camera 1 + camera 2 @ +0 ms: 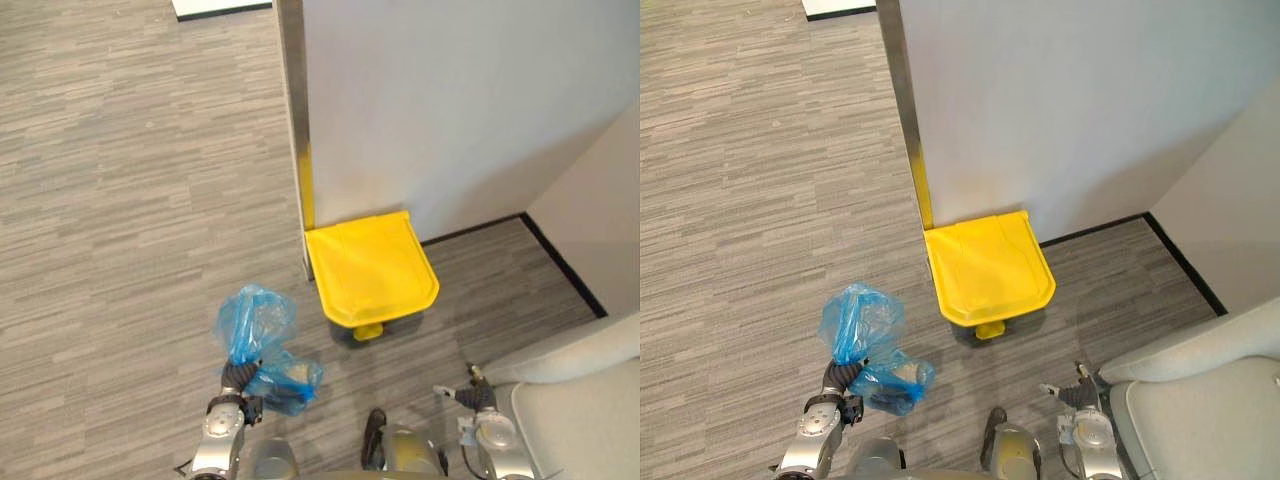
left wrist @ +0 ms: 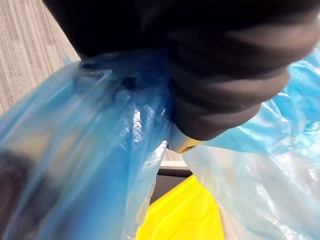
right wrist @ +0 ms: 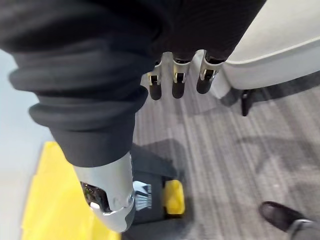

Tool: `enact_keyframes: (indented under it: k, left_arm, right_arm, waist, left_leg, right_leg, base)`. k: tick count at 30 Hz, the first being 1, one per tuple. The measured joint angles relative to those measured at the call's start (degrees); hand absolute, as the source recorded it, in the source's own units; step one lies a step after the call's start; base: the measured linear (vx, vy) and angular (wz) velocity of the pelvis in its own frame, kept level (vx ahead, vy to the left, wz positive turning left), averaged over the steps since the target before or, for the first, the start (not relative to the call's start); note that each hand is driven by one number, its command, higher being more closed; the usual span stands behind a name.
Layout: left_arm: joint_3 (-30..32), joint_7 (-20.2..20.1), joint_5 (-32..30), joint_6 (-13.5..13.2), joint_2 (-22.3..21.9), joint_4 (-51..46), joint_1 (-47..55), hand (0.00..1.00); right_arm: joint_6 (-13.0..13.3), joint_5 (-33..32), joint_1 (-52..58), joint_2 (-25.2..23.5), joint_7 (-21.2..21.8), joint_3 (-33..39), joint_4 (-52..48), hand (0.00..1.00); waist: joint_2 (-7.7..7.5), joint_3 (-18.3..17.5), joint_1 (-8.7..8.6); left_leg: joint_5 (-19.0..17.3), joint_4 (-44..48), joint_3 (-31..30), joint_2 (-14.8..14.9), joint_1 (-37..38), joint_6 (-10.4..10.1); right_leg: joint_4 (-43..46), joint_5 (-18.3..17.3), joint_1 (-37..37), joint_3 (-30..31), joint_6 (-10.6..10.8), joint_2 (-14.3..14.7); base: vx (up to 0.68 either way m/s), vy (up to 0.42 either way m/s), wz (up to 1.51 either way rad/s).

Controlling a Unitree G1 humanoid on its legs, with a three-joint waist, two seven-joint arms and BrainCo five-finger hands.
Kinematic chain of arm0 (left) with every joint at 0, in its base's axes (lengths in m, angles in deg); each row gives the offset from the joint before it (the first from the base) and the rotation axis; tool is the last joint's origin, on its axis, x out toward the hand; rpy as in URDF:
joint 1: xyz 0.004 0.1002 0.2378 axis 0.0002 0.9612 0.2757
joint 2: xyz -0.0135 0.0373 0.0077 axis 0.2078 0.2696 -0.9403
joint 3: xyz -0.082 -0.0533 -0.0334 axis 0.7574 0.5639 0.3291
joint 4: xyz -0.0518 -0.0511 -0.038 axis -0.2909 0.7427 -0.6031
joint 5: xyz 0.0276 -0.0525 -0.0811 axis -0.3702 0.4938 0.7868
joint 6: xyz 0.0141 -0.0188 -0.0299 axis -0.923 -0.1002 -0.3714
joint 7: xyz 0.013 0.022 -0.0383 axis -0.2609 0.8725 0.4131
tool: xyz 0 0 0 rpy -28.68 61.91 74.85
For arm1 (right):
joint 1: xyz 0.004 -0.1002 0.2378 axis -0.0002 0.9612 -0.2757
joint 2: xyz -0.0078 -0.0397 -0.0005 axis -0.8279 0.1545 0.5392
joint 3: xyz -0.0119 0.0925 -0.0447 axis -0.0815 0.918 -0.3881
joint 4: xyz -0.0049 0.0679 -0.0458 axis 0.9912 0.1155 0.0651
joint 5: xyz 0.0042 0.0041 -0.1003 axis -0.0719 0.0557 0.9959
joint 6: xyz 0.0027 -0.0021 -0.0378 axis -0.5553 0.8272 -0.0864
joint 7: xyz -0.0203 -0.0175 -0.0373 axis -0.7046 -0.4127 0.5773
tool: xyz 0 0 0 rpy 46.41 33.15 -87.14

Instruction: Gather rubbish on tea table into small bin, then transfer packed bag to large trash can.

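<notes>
A packed blue rubbish bag (image 1: 256, 325) hangs above the grey carpet at the lower left, a bulge of it (image 1: 890, 382) sagging beside my wrist. My left hand (image 1: 238, 380) is shut on the bag's gathered neck; in the left wrist view blue plastic (image 2: 100, 165) wraps round the hand. The large trash can with a yellow lid (image 1: 370, 268) stands against the wall, right of and beyond the bag, its lid down and its yellow pedal (image 1: 368, 331) facing me. My right hand (image 1: 468, 393) hangs low at the right, fingers (image 3: 177, 82) straight and holding nothing.
A white wall with a metal corner strip (image 1: 292, 120) rises behind the can. A grey padded seat (image 1: 580, 400) fills the lower right corner, close to my right hand. Open carpet (image 1: 120, 220) spreads to the left.
</notes>
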Motion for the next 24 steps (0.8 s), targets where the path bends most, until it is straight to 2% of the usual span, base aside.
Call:
enact_keyframes:
  k: [2, 3, 6, 7, 20, 24]
  left_arm:
    - [-0.4, 0.0, 0.0, 0.0, 0.0, 0.0, -0.2, 1.0]
    - [-0.8, 0.0, 0.0, 0.0, -0.3, 0.1, -0.3, 1.0]
    - [-1.6, 0.1, 0.0, 0.2, 1.2, 0.5, -0.2, 1.0]
    - [-1.6, 0.1, 0.0, 0.2, 1.3, 0.4, 0.0, 1.0]
    - [0.8, 0.4, -0.1, 0.3, 2.8, 0.4, 1.9, 1.0]
    - [0.8, 0.4, -0.1, 0.3, 3.1, 0.5, 2.4, 1.0]
  right_arm:
    - [0.2, -0.3, -0.1, -0.2, -0.2, 1.1, -0.2, 0.0]
    - [0.2, -1.3, 0.2, 0.1, -0.8, 3.1, 0.1, 0.0]
    - [-0.4, -2.2, 1.4, -1.5, -1.1, 4.5, 0.1, 0.0]
    - [-0.3, -2.2, 1.4, -1.7, -1.1, 4.5, 0.1, 0.0]
    - [-0.2, -2.4, 1.4, -1.7, -1.2, 6.9, 1.5, 0.0]
    - [-0.4, -2.3, 0.9, -1.8, -1.5, 5.1, 3.2, 0.0]
  waist:
    - [0.33, -0.2, 0.56]
    - [2.62, -0.9, 1.09]
    - [0.44, -1.4, 1.18]
    - [0.31, -1.5, 1.15]
    - [0.34, -1.6, 0.99]
    - [0.26, -1.6, 1.14]
  left_leg:
    - [-0.3, -7.6, 1.8, -0.2, -2.5, 0.1]
    - [6.8, -21.9, 3.3, -0.2, -3.6, 0.3]
    - [6.9, -24.4, 4.1, -3.6, -1.7, 0.6]
    - [6.9, -24.7, 4.2, -4.3, -1.2, 0.6]
    - [7.0, -30.7, 8.9, -4.4, 4.6, 0.3]
    - [6.6, -30.3, 9.1, -4.0, 4.0, 0.3]
  right_leg:
    - [-1.4, 0.4, 1.0, -0.1, 0.7, -0.1]
    - [-2.5, -0.1, 1.8, -0.2, 3.2, 1.4]
    - [-3.4, -0.5, 2.2, 0.5, 4.8, -1.4]
    - [-4.0, -0.5, 3.0, 1.2, 4.8, -1.8]
    - [-5.9, -0.2, 3.8, 6.3, 5.1, -0.6]
    - [-7.5, 2.1, 3.1, 7.9, 5.0, 0.1]
  base:
    - [0.26, 0.153, -0.08]
    - [0.22, 0.176, -0.15]
    - [0.19, 0.129, 0.1]
    - [0.16, 0.11, 0.01]
    - [0.05, -0.014, -0.19]
    - [-0.04, 0.026, -0.21]
